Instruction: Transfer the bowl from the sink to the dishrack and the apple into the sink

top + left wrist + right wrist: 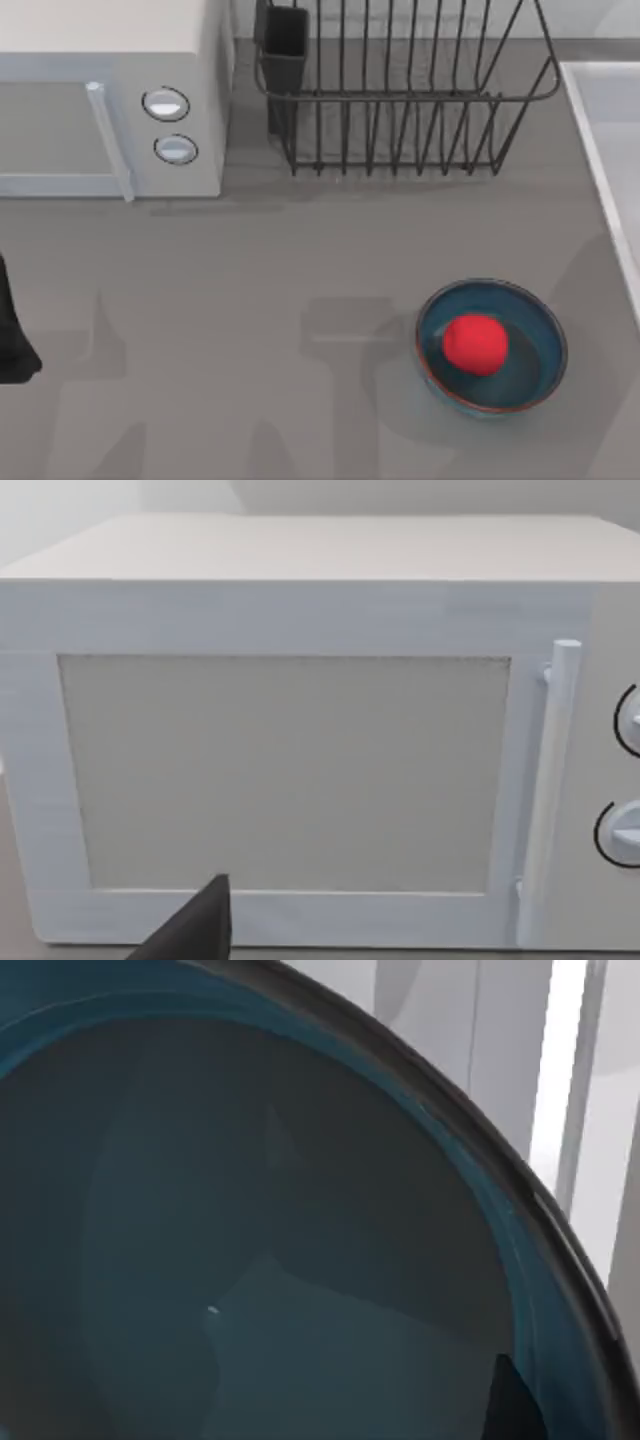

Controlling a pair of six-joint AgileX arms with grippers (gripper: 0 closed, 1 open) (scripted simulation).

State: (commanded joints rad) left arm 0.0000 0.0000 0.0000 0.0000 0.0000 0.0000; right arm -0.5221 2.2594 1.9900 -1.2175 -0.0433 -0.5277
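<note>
Resting in one bowl [535, 370]: one apple [475, 344].

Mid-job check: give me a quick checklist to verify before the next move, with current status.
1. Apple in sink: not ok; it sits in the bowl on the table.
2. Dishrack slots free for a bowl: ok.
3. Right gripper near a bowl: ok; it is close over the apple-free second bowl.
4. Right gripper's hold on that bowl: cannot tell.
5. Left arm out of the way: ok; parked at the table's left edge, facing the microwave.
</note>
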